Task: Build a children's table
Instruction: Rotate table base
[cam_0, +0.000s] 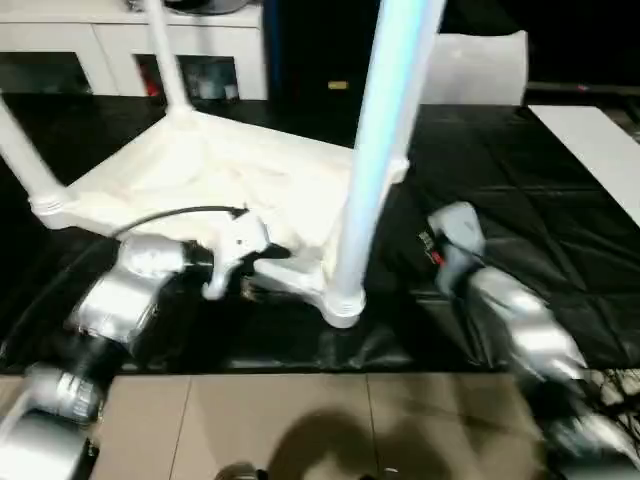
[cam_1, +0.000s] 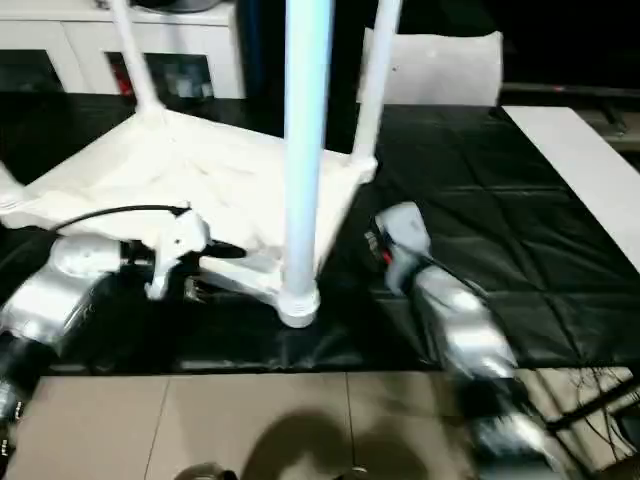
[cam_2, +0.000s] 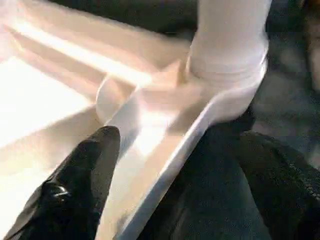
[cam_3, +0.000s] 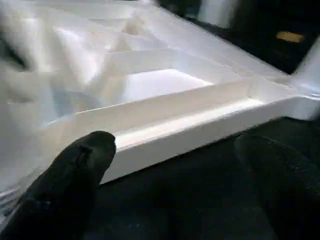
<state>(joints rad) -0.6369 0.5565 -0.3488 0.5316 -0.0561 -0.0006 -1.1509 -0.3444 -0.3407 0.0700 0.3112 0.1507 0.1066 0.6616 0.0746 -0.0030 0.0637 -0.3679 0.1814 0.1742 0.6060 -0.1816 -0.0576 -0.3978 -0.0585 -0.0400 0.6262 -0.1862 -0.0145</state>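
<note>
The children's table lies upside down on the black mat, its white ribbed tabletop (cam_0: 230, 170) facing up. Its white tube legs stand upright in the corner sockets: the near one (cam_0: 375, 150), a far one (cam_0: 165, 60), one at the left (cam_0: 20, 150) and one at the back right (cam_1: 375, 70). My left gripper (cam_2: 180, 145) is open at the near rim beside the near leg's socket (cam_2: 227, 85), one finger (cam_2: 95, 150) over the ribbed inside and the other outside the rim. My right gripper (cam_3: 175, 150) is open, facing the tabletop's right-hand rim (cam_3: 200, 132) without touching it.
The black mat (cam_0: 520, 180) ends near me at a tan floor (cam_0: 300, 420). A flat white board strip (cam_0: 600, 150) lies at the right, a white panel (cam_0: 480, 65) stands behind, and white cabinets (cam_0: 100, 40) run along the back left.
</note>
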